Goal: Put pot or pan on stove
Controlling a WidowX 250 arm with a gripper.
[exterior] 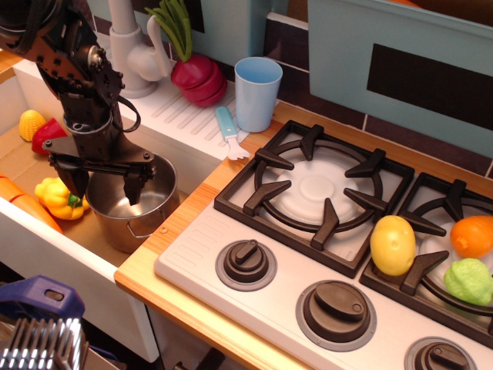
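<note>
The shiny steel pot point(146, 222) stands upright in the sink recess, left of the stove point(196, 260), with a wire loop handle on its near side. My gripper point(105, 185) is open and low over the pot's left part. One finger hangs outside the left wall and the other finger point(133, 187) reaches inside the pot, so the jaws straddle the rim. The stove's left burner grate point(316, 189) is bare.
A yellow pepper point(58, 197), a carrot point(19, 200), corn point(31, 123) and a red piece point(48, 132) lie in the sink. A blue cup point(256, 92), radish point(199, 79), faucet point(131, 54) and small fork point(229, 132) stand behind. A lemon point(393, 245), orange point(471, 235) and green vegetable point(468, 280) sit on the right burner.
</note>
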